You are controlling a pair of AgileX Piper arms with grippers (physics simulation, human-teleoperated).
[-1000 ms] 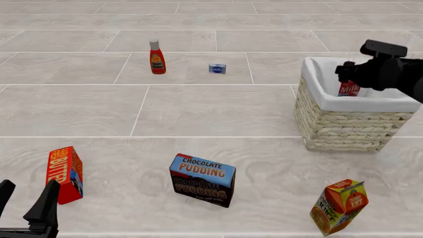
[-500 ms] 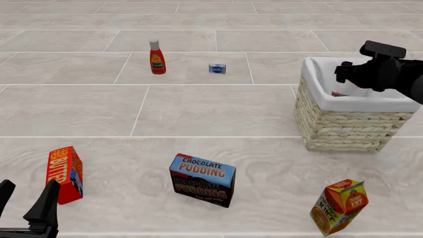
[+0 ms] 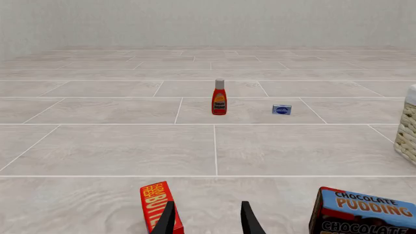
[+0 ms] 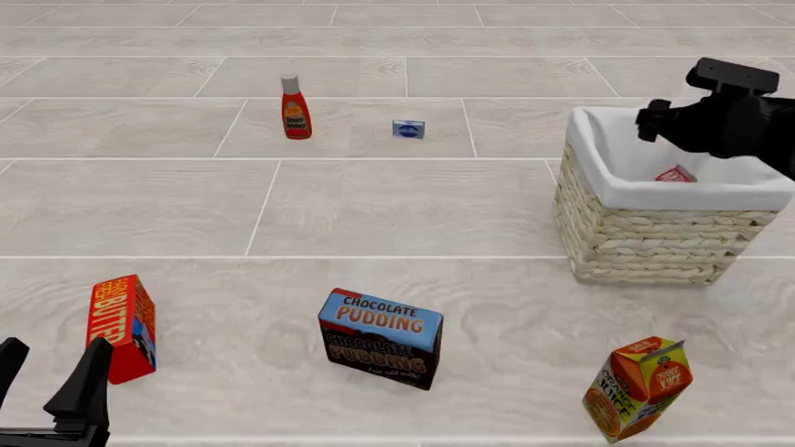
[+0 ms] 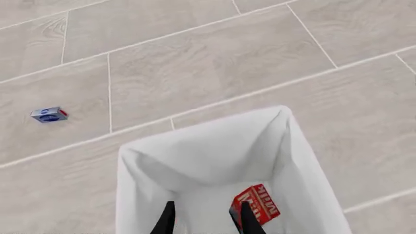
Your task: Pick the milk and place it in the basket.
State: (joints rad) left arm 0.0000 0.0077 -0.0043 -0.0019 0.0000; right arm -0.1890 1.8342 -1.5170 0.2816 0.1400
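The milk (image 4: 675,174) lies inside the basket (image 4: 646,233), with only a red corner showing above the white liner. In the right wrist view the milk (image 5: 260,206) rests on the liner (image 5: 208,161), free of the fingers. My right gripper (image 4: 661,124) hovers above the basket's back part, open and empty; in its own view it (image 5: 204,220) stands over the liner. My left gripper (image 4: 47,374) is open and empty at the near left table edge, beside a red butter box (image 4: 121,326); it also shows in the left wrist view (image 3: 206,222).
A ketchup bottle (image 4: 294,107) and a small blue box (image 4: 409,128) stand at the back. A chocolate pudding box (image 4: 380,337) sits front centre. An orange juice carton (image 4: 640,386) leans at the front right, before the basket.
The right gripper let go of the milk, which dropped into the basket. The gripper then rose and moved slightly right. The left arm has not moved.
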